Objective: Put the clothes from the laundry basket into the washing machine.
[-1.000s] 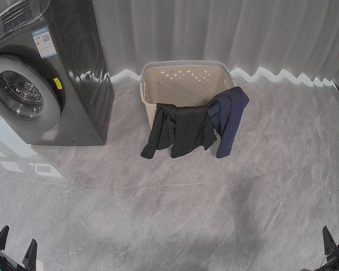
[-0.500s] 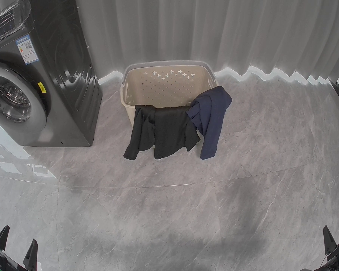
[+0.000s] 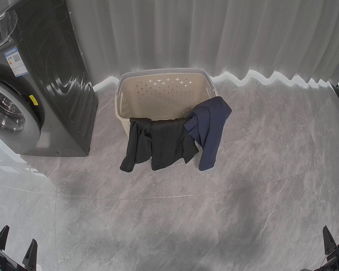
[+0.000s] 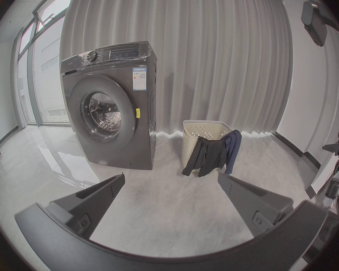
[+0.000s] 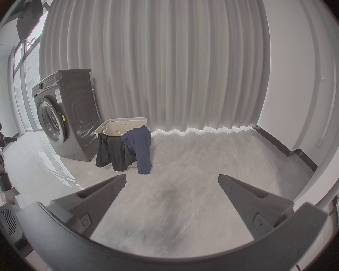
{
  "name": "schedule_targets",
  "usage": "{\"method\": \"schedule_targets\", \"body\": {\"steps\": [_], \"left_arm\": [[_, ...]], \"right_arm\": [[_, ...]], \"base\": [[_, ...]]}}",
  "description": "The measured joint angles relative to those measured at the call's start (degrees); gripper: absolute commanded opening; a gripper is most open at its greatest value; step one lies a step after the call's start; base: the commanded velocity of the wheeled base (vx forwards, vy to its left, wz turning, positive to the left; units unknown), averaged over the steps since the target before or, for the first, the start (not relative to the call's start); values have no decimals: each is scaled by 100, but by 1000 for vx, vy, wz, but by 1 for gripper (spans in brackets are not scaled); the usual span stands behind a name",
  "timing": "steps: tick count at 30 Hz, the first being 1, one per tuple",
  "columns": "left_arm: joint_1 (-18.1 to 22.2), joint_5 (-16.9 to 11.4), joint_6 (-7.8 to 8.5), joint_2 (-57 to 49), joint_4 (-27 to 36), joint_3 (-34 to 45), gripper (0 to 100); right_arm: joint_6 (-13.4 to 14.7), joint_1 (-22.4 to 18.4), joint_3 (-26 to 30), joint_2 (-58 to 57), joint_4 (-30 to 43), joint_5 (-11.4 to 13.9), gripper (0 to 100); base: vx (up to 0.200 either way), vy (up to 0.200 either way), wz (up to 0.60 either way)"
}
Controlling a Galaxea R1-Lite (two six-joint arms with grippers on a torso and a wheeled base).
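I see grey floor [image 3: 214, 215], a curtain [image 3: 214, 23] behind the basket [image 3: 162, 91], and the washing machine [image 3: 45, 76] beside it. A black garment [image 3: 162, 143] and a navy garment [image 3: 209, 132] hang over its rim. My left gripper [image 4: 170, 175] and right gripper [image 5: 171, 175] gape wide, empty.

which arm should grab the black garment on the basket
Left, likely: the black garment hangs over the beige plastic laundry basket toward the side of the open left gripper, and the dark grey washing machine stands on that side too.
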Motion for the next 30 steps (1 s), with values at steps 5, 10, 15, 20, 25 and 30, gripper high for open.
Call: {"method": "schedule_targets", "body": {"steps": [5,10,15,20,25,30], "left_arm": [[0,0,24,2,2,0,100],[-2,0,20,0,9,0,100],[0,-1,5,0,9,0,100],[2,5,-6,2,5,0,100],[5,0,-6,2,7,0,100],[2,-1,-6,2,9,0,100]], "right_arm": [[0,0,0,0,-2,1,100],[0,0,0,0,0,1,100],[0,-2,0,0,0,1,100],[2,0,0,0,0,1,100],[0,6,0,0,-2,1,100],[0,2,0,0,-2,4,100]], "base": [[200,0,0],[200,0,0],[200,0,0],[40,0,0],[0,0,0],[200,0,0]]}}
